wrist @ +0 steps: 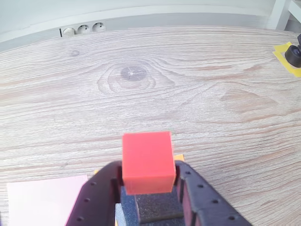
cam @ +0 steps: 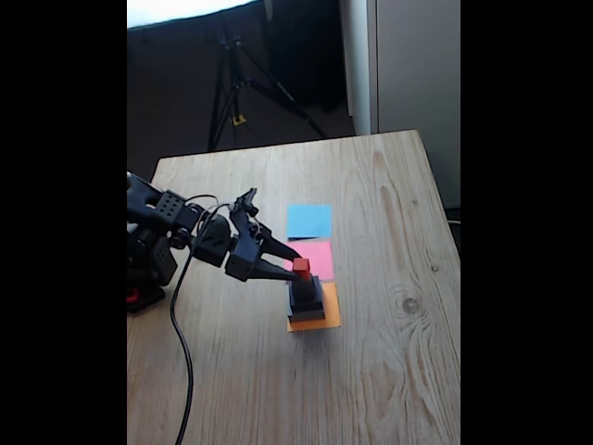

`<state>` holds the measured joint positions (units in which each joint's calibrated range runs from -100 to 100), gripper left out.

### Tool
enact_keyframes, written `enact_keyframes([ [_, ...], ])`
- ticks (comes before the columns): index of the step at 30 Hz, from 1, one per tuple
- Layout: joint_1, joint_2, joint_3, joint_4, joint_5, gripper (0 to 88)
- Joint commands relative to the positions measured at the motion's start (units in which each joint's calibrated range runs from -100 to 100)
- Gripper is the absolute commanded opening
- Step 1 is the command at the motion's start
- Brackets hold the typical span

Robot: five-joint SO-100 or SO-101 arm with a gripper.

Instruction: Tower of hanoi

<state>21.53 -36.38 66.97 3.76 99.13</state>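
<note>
A: The Tower of hanoi stack stands on the orange paper square point(cam: 315, 321), near the middle of the wooden worktop point(cam: 389, 371). The tiny red cube point(cam: 301, 269) is held just above it, with the small black cube point(cam: 303, 289) beneath and the medium black block point(cam: 307, 304) under that.

B: And the large flat grey block?

A: Only a dark edge shows at the base in the fixed view; it cannot be told apart there. In the wrist view, nearest the camera, the gripper point(wrist: 148, 181) has a black finger point(wrist: 96, 197) on each side of the red cube point(wrist: 147, 161), pressing on it.

B: So it is pinching the cube?

A: It appears so, with the cube lifted clear of the black cube point(wrist: 157, 205) below.

B: What lies farther off?

A: The pink paper square point(cam: 317, 256) lies just beyond the orange one, then the blue paper square point(cam: 309, 221). Past the worktop's far edge stands a dark tripod point(cam: 236, 93).
</note>
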Motion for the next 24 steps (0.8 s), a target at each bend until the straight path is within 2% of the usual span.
enact_keyframes([
  [1, -0.76, -6.84, -12.52, 20.80, 0.70, 0.2],
  [8, -1.18, -11.01, -32.61, 47.67, 0.87, 0.2],
  [17, -3.18, -5.55, -70.33, 78.19, 0.87, 0.1],
  [20, -4.60, -2.98, -79.70, 82.80, 0.87, 0.1],
  [24, -7.45, -2.98, -82.43, 86.04, 0.87, 0.1],
])
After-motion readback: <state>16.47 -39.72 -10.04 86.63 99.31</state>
